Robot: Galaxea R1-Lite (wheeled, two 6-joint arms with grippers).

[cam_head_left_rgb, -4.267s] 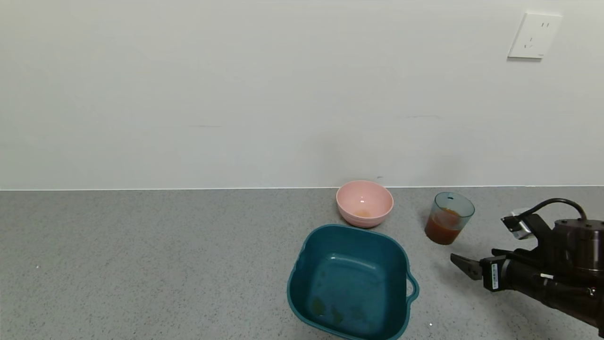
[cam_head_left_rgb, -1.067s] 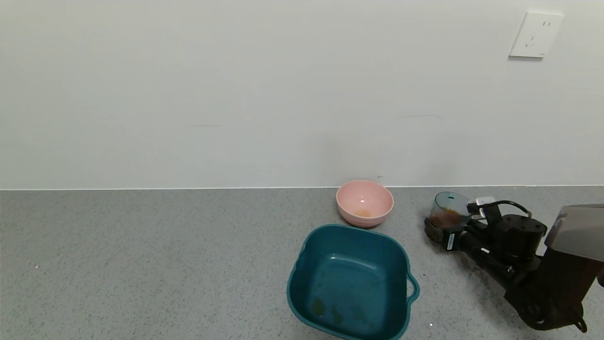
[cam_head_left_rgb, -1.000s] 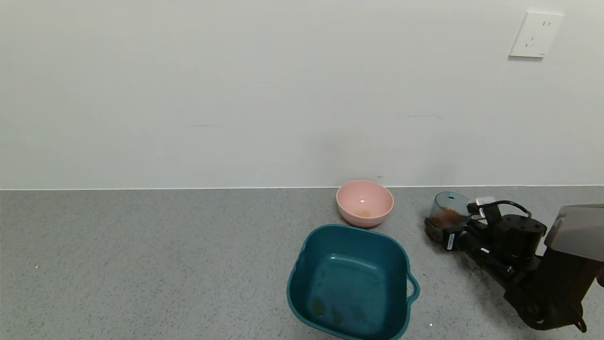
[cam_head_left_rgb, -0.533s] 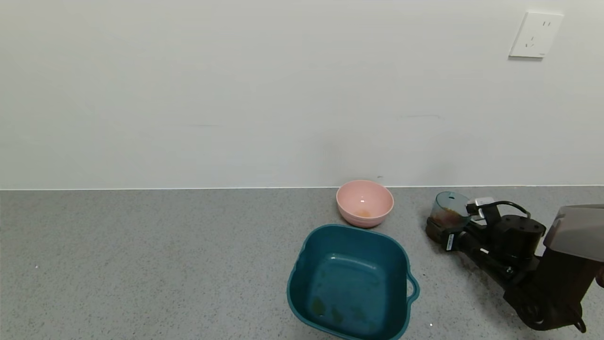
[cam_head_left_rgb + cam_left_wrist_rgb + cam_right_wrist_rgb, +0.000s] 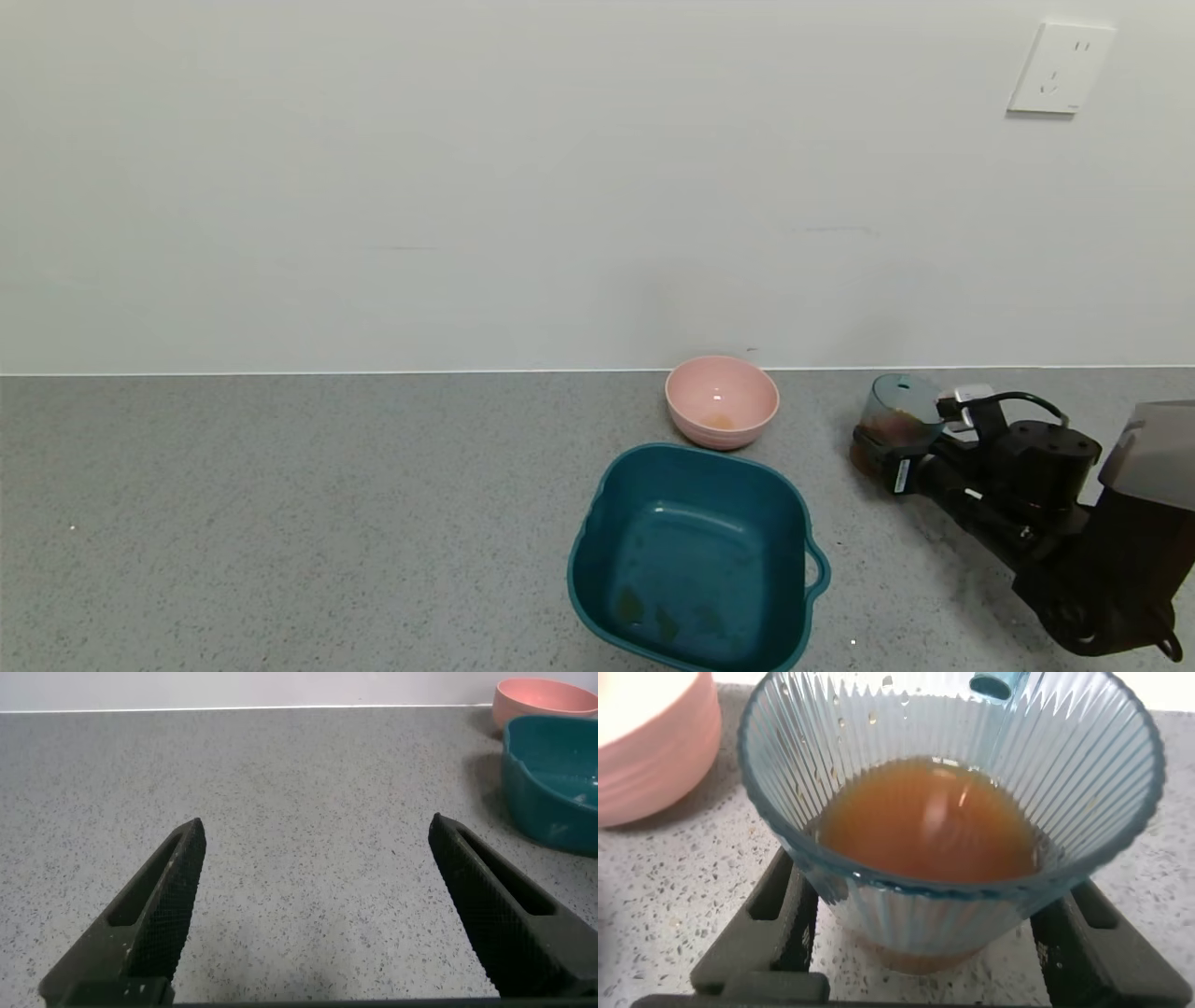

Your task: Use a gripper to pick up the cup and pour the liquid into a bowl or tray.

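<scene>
The pale blue-green cup stands near the right end of the grey counter, holding reddish-brown liquid. My right gripper reaches in from the right, with one finger on each side of the cup's lower half, shut on it. In the right wrist view the ribbed cup fills the frame between the gripper's fingers, with the liquid about half way up. The pink bowl sits to the cup's left, by the wall. My left gripper is open and empty over bare counter, out of the head view.
A dark teal tub with a handle stands in front of the pink bowl, and both the tub and the bowl show in the left wrist view. The wall runs close behind the counter, with a socket high on the right.
The right gripper came from the front right, open, and closed round the cup. In the last half second the gripper and cup shifted slightly to the right.
</scene>
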